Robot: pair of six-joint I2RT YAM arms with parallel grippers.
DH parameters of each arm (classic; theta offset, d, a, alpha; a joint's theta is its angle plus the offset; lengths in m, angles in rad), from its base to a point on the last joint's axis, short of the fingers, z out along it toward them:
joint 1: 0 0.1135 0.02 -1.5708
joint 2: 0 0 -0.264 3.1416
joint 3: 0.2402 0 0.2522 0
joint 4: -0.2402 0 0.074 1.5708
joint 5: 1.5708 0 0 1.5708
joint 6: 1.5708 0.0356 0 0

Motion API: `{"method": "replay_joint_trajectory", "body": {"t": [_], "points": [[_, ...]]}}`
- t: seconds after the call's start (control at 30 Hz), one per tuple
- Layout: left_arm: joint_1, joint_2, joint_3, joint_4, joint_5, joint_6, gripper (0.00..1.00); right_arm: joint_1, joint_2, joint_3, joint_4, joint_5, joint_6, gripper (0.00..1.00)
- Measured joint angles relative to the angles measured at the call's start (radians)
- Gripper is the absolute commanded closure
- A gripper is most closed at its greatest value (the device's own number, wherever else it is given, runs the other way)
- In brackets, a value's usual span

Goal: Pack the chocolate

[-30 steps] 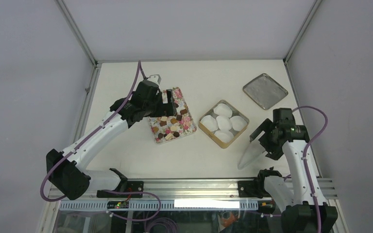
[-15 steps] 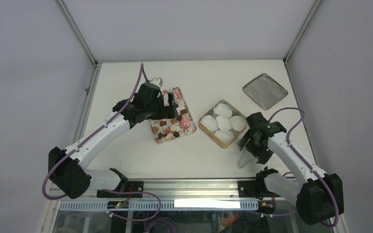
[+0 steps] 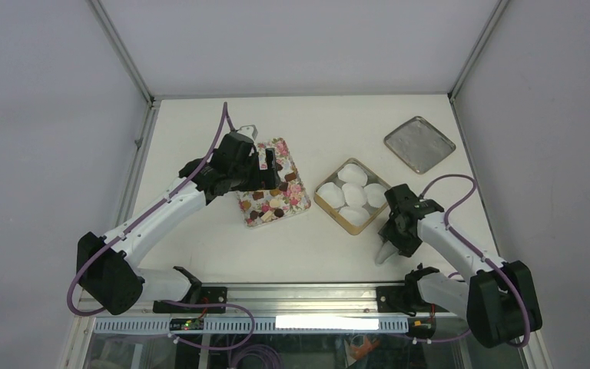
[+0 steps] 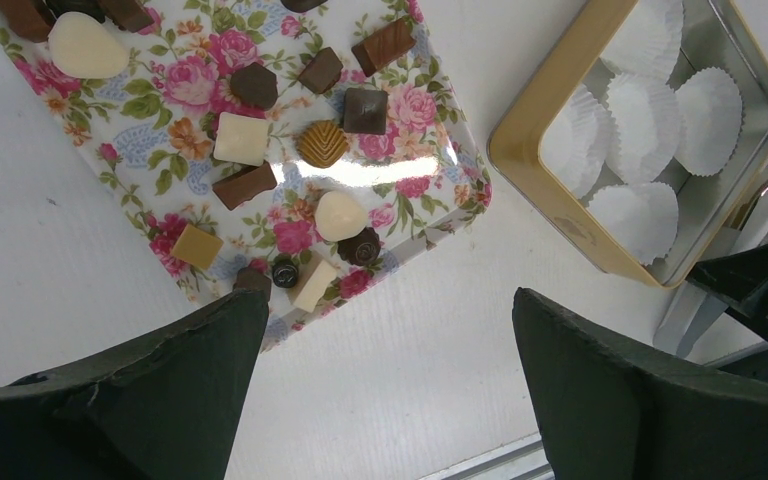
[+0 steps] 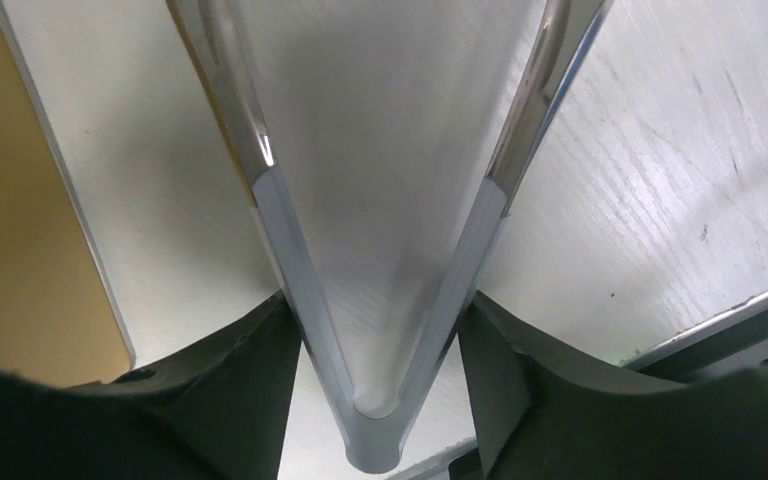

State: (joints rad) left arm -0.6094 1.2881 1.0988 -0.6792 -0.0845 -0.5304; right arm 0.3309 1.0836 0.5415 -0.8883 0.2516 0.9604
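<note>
Top view: I see my left gripper [image 3: 267,163] over the floral tray [image 3: 298,201]; the chocolate [image 3: 270,201] lies on that tray.
Left wrist: its jaws are spread wide, holding nothing; the tin [image 4: 540,130] of paper cups [image 4: 645,100] sits just beside the tray.
Right wrist: my right gripper [image 5: 375,340] pinches the tongs [image 5: 282,225] near their joined end.

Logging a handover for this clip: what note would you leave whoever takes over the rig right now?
Left gripper: jaws open, empty, over the floral tray.
Right gripper: jaws closed on the tongs near their hinge, tongs lying on the table beside the tin.
Chocolates: all on the tray. Tin holds five paper cups, all empty.
Done: tongs gripped. To do: pack every chocolate into the tin.
</note>
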Motion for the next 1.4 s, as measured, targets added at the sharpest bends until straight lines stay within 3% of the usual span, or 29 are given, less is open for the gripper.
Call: {"method": "replay_joint_trajectory", "body": {"t": [0.27,0.43,0.73,0.87,1.3,1.4], "points": [[0.000,0.000,0.000,0.000,0.000,-0.001,0.01,0.000,-0.005,-0.004,0.042,0.016,0.000,0.52],[0.000,0.000,0.000,0.000,0.000,-0.001,0.01,0.000,-0.025,-0.004,0.040,0.023,0.000,0.74],[0.000,0.002,0.000,0.000,-0.003,-0.002,0.01,0.000,-0.141,-0.001,-0.010,0.050,0.002,0.74],[0.000,0.004,0.000,0.000,-0.003,-0.002,0.01,0.000,-0.136,0.005,-0.029,0.061,-0.002,0.69],[0.000,0.027,0.000,0.000,-0.006,-0.002,0.01,0.000,0.090,0.043,0.115,0.058,-0.154,0.59],[0.000,0.027,0.000,0.000,-0.012,-0.002,0.01,0.000,0.105,0.049,0.138,0.056,-0.174,0.67]]}}
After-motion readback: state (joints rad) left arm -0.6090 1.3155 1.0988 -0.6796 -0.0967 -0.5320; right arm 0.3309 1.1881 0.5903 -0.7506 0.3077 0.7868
